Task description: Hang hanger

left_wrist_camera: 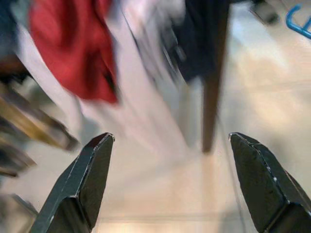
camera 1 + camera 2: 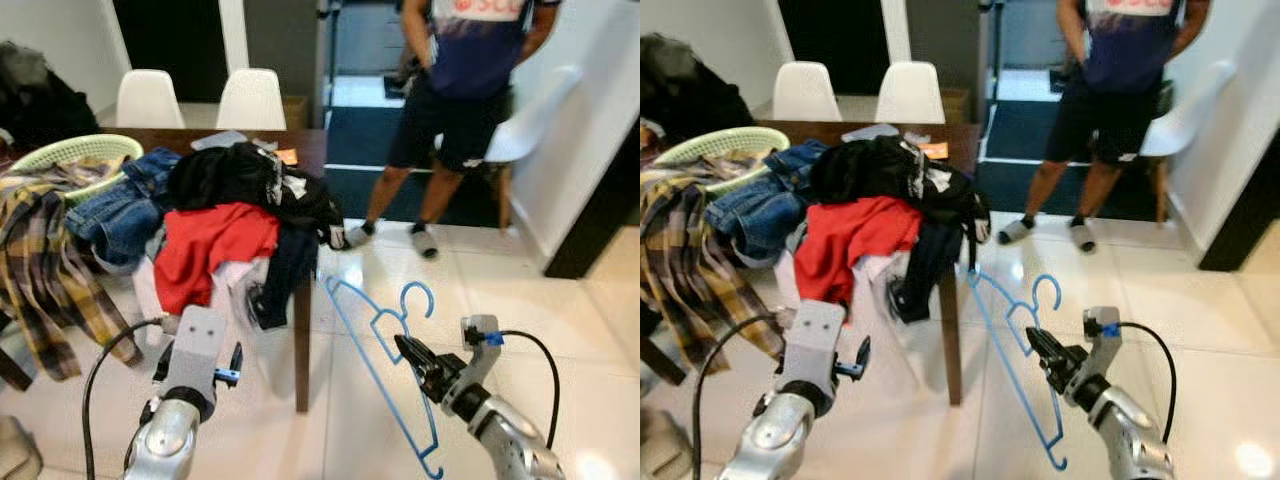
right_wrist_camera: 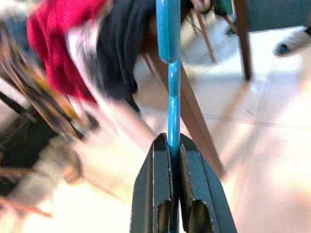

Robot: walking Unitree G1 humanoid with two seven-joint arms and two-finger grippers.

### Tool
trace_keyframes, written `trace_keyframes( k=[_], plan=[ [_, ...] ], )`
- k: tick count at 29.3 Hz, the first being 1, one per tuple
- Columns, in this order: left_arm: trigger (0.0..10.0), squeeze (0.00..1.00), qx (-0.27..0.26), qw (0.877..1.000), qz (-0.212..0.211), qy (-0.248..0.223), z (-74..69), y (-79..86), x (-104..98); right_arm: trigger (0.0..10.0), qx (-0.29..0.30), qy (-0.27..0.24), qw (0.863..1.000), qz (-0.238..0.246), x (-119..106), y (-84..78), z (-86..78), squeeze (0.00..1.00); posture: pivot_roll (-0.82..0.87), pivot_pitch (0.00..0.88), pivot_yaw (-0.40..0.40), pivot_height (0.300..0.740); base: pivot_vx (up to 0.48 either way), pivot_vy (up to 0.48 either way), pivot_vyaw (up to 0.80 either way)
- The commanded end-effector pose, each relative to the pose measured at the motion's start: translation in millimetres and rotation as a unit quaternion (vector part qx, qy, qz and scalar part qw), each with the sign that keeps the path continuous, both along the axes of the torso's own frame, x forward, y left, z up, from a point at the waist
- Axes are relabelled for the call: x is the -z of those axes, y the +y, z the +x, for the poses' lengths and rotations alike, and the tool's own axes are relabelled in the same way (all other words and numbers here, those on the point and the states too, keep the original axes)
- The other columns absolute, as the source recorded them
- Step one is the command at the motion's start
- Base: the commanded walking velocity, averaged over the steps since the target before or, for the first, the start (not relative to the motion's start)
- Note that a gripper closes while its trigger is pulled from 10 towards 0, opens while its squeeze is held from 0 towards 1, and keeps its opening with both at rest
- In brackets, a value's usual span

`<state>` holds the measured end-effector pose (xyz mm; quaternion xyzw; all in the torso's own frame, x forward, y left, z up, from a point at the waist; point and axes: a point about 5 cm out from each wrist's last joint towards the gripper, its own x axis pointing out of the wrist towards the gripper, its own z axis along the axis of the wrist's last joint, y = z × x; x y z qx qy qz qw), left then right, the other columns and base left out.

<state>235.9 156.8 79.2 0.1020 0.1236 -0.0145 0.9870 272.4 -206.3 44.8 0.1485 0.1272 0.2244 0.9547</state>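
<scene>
Blue plastic, thin and looped, made up the hanger [image 2: 385, 372], which the right gripper [image 2: 408, 352] held over the pale tiled floor [image 2: 560, 330] in the left eye view, its hook uppermost and its long bar slanting down toward the lower edge. A dark wooden table [image 2: 303, 300] stood just beside the hanger, heaped with clothes: a red garment [image 2: 205, 250], a black garment [image 2: 235, 175], jeans [image 2: 120, 210] and a plaid shirt [image 2: 45, 260] spilling over the edge. A pale green basket [image 2: 70, 155] sat at the table's far left, two white chairs [image 2: 250, 98] stood behind it, and a person [image 2: 465, 90] in dark shorts stood on the far side of the floor. The left gripper [image 2: 236, 362] hung low in front of the table (near the draped clothes, touching none of them).

The right eye view showed the same layout.

From the left wrist, the two black fingers [image 1: 80, 184] stood wide apart with nothing between them, the blurred red cloth and a table leg beyond.

From the right wrist, the fingers [image 3: 163, 189] were pressed together on the hanger's blue bar.
</scene>
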Motion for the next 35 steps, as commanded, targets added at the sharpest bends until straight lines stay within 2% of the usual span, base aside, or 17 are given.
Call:
trace_keyframes(
  k=[1, 8, 9, 13, 14, 17, 18, 20, 23, 25, 27, 28, 29, 32, 33, 34, 35],
  plan=[
    [10.0, 0.0, 0.01, 1.0, 0.001, 0.014, -5.1, 2.3, 8, 10.0, -0.011, -0.004, 1.0, -0.022, 2, 8.7, -0.9, 0.0, -0.04, 0.0, -0.035, 0.74, 0.0, 0.0, 0.0],
    [10.0, 0.0, 0.03, 0.999, -0.005, 0.009, -8.4, -2.2, 8, 10.0, -0.015, -0.012, 0.998, -0.062, 1, 5.8, -2.4, 0.0, -0.04, 0.0, -0.036, 0.74, 0.0, 0.0, 0.0],
    [10.0, 0.0, 0.035, 0.999, -0.009, 0.005, -9.1, -2.5, 9, 10.0, -0.032, -0.015, 0.995, -0.094, 1, 2.8, -4.7, 0.0, -0.03, 0.0, -0.034, 0.74, 0.0, 0.0, 0.0],
    [10.0, 0.0, 0.038, 0.999, -0.009, 0.006, -8.3, -0.9, 13, 10.0, -0.098, -0.021, 0.984, -0.149, 3, 7.4, -12.3, 0.0, -0.03, 0.0, -0.032, 0.74, 0.0, 0.0, 0.0],
    [10.0, 0.0, 0.038, 0.999, -0.009, 0.006, -8.3, -0.9, 13, 10.0, -0.098, -0.021, 0.984, -0.149, 3, 7.4, -12.3, 0.0, -0.03, 0.0, -0.032, 0.74, 0.0, 0.0, 0.0],
    [10.0, 0.0, 0.029, 0.999, -0.014, 0.01, -6.1, 6.2, 22, 10.0, -0.221, -0.02, 0.944, -0.245, 14, 21.9, -28.3, 0.0, -0.04, 0.0, -0.033, 0.74, 0.0, 0.0, 0.53],
    [10.0, 0.0, 0.029, 0.999, -0.014, 0.01, -6.1, 6.2, 22, 10.0, -0.221, -0.02, 0.944, -0.245, 14, 21.9, -28.3, 0.0, -0.04, 0.0, -0.033, 0.74, 0.0, 0.0, 0.8],
    [10.0, 0.0, 0.023, 1.0, -0.013, 0.006, -4.8, 8.7, 22, 10.0, -0.222, -0.018, 0.945, -0.238, 15, 23.3, -29.6, 0.0, -0.04, 0.0, -0.033, 0.74, 0.0, 0.0, 0.8],
    [10.0, 0.0, 0.021, 0.999, -0.013, -0.02, 0.8, 11.0, 13, 10.0, -0.205, -0.022, 0.958, -0.199, 11, 21.5, -28.0, 0.0, -0.04, 0.0, -0.032, 0.74, 0.0, 0.0, 0.8],
    [10.0, 0.0, 0.02, 0.999, -0.014, -0.029, 2.9, 11.8, 9, 10.0, -0.202, -0.023, 0.961, -0.186, 10, 20.8, -27.9, 0.0, -0.04, 0.0, -0.032, 0.74, 0.0, 0.0, 0.8],
    [10.0, 0.0, 0.013, 0.998, -0.014, -0.064, 11.1, 16.3, -7, 10.0, -0.206, -0.031, 0.971, -0.117, 2, 23.3, -29.3, 0.0, -0.03, 0.0, -0.031, 0.74, 0.0, 0.0, 0.8],
    [10.0, 0.0, 0.013, 0.998, -0.014, -0.064, 11.1, 16.3, -7, 10.0, -0.206, -0.031, 0.971, -0.117, 2, 23.3, -29.3, 0.0, -0.03, 0.0, -0.031, 0.74, 0.0, 0.0, 0.8],
    [10.0, 0.0, 0.01, 0.996, -0.011, -0.086, 15.6, 19.2, -18, 10.0, -0.214, -0.041, 0.974, -0.064, -7, 27.3, -30.8, 0.0, -0.03, 0.0, -0.032, 0.74, 0.0, 0.0, 0.8],
    [10.0, 0.0, 0.01, 0.996, -0.011, -0.086, 15.6, 19.2, -18, 10.0, -0.214, -0.041, 0.974, -0.064, -7, 27.3, -30.8, 0.0, -0.03, 0.0, -0.032, 0.74, 0.0, 0.0, 0.8],
    [10.0, 0.0, 0.001, 0.993, -0.01, -0.117, 22.2, 24.7, -33, 10.0, -0.227, -0.065, 0.972, 0.004, -24, 32.9, -31.7, 0.0, -0.03, 0.0, -0.034, 0.74, 0.0, 0.0, 0.8],
    [10.0, 0.0, -0.007, 0.989, -0.007, -0.149, 28.4, 30.6, -50, 10.0, -0.245, -0.091, 0.963, 0.057, -41, 38.7, -32.7, 0.0, -0.03, 0.0, -0.032, 0.74, 0.0, 0.0, 0.8],
    [10.0, 0.0, -0.007, 0.989, -0.007, -0.149, 28.4, 30.6, -50, 10.0, -0.245, -0.091, 0.963, 0.057, -41, 38.7, -32.7, 0.0, -0.03, 0.0, -0.032, 0.74, 0.0, 0.0, 0.8]
  ],
)
